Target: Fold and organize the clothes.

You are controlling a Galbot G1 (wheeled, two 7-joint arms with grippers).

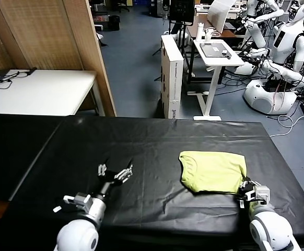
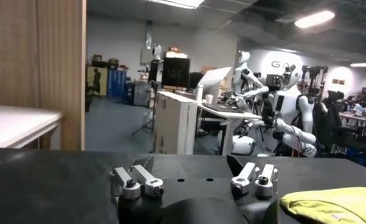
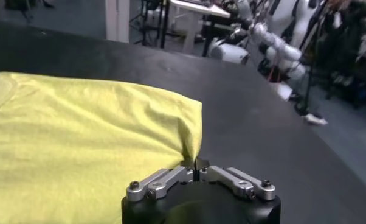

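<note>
The T-shirt (image 1: 213, 171) lies bunched on the black table (image 1: 141, 151). My right gripper (image 3: 196, 163) is pinched on its near corner; my left gripper (image 1: 115, 173) waits spread, well left of the shirt. I should lift slowly, keeping the cloth taut.

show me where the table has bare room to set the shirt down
Bare black table lies between the open left hand and the T-shirt, and along the far edge. It is crowded at the shirt's near right corner, where the right hand pinches it.
</note>
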